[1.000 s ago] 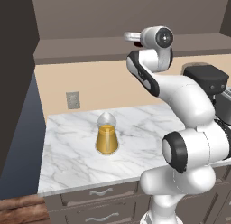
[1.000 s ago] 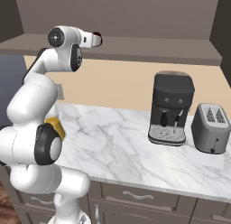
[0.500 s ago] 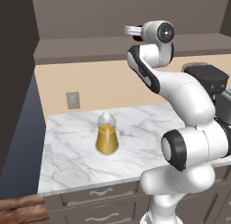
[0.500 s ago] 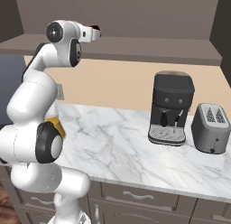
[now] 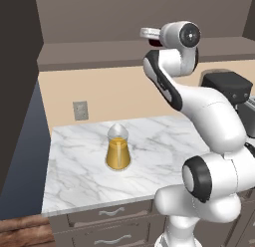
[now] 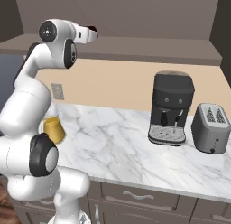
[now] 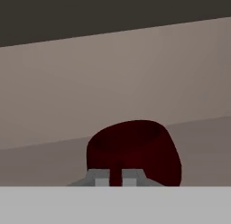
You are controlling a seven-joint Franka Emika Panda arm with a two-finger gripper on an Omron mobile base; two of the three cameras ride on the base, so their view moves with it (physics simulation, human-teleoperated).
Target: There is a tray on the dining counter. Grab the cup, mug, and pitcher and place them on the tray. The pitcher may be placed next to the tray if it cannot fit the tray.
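Observation:
The dark maroon mug hangs high in the air in front of the wall cabinets, and my gripper is shut on its near wall. From the left base view the gripper is level with the shelf, the mug a dark spot at its tip. The mug shows in the right base view as a dark spot at the tip of the gripper. The amber pitcher stands upright on the marble worktop, far below the hand; my arm partly hides the pitcher. The tray, the cup and the dining counter are out of view.
A black coffee machine and a grey toaster stand at the right of the worktop. A brown shelf ledge runs along the wall just behind the raised hand. Drawers front the worktop.
The hand has risen a little with the mug in it. The pitcher has not moved.

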